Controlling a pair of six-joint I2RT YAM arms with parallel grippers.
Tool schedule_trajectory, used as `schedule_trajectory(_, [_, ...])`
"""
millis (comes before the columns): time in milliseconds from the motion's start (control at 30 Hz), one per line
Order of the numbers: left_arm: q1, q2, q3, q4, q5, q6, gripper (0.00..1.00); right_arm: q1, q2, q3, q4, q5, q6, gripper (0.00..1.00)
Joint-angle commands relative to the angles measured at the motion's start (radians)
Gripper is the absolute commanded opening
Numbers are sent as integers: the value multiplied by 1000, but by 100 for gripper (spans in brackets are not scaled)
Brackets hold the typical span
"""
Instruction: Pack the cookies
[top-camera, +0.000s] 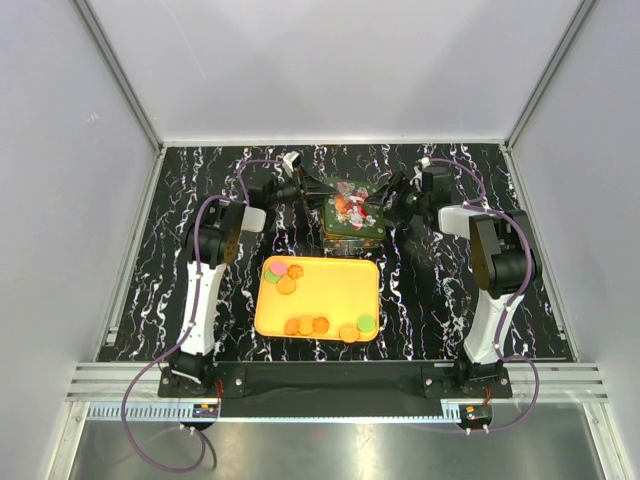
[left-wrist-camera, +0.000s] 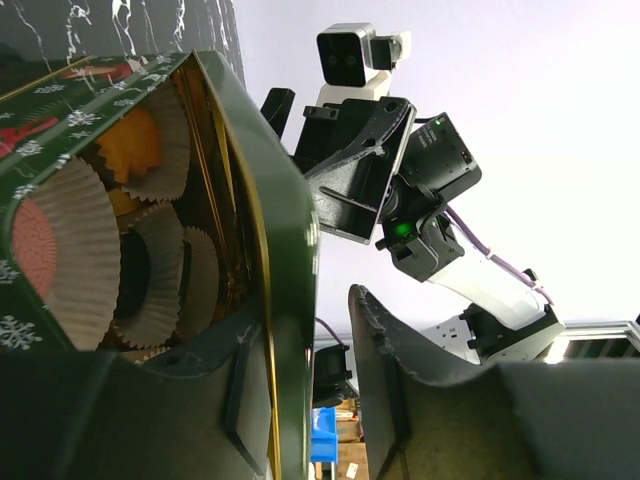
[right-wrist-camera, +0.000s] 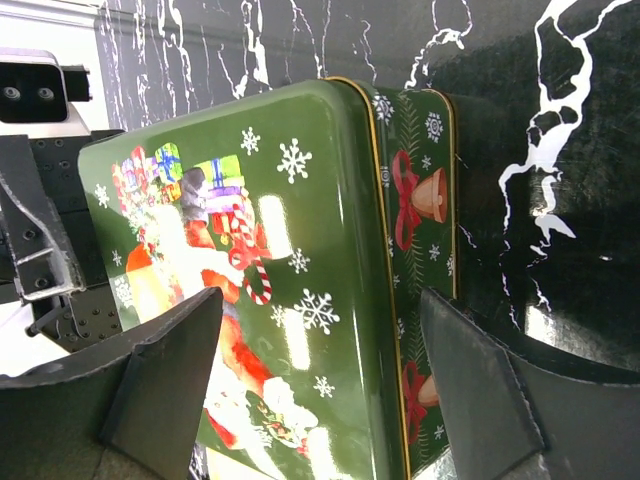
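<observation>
The left gripper (top-camera: 310, 190), narrowly parted, straddles the tin lid (left-wrist-camera: 262, 190) at 9 o'clock; the right gripper (right-wrist-camera: 322, 300) gapes wide at 3 o'clock. The cookies (top-camera: 306, 325) lie on the tray (top-camera: 330, 285).

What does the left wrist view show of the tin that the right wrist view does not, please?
Only the left wrist view looks inside the tin: white paper cups, one holding a pink cookie, another an orange item, plus the right arm's camera opposite. Only the right wrist view shows the lid top with its Santa print and snowflakes, the bell-and-bow side wall and the left arm's camera. Both share the green, gold-rimmed tin and each view's own dark fingers in the foreground.
</observation>
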Motion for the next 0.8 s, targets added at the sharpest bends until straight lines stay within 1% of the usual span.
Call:
schedule_trajectory(0, [11,-3,-5,55,-8,24,39,13,16,32,42,-10,-3,86])
schedule_trajectory(100, [16,-3,-8,57,-7,22,39,13,19,32,42,-9,-1,86])
schedule_trajectory(333, [30,-12,-19,58,-4,22,39,13,15,47,10,14,-17,81])
schedule_trajectory(433, [36,-20,-29,46,-2,34,41,13,15,49,3,16,-18,79])
schedule_trajectory(767, [65,-40,-51,25,13,56,41,13,19,53,2,14,-15,77])
